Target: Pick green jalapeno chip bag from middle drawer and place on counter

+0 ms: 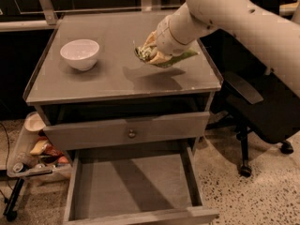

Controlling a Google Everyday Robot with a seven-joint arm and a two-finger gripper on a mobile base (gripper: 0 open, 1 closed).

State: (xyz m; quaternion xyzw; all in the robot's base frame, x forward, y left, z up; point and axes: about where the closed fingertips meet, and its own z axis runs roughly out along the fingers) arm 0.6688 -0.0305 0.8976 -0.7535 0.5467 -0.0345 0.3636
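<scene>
Above the flat grey desk [93, 86], the hand [151, 50] clasps the crinkly green chip bag [180, 57], its long axis left-right, nearly level.

The gripper [149, 50] is hovering over the right half of the desk [117, 86], clasping the green jalapeno chip bag [177, 58] above it. The bowl [80, 54] is sitting near the left edge. The middle drawer [136, 186] is jutting out below the front edge.
</scene>
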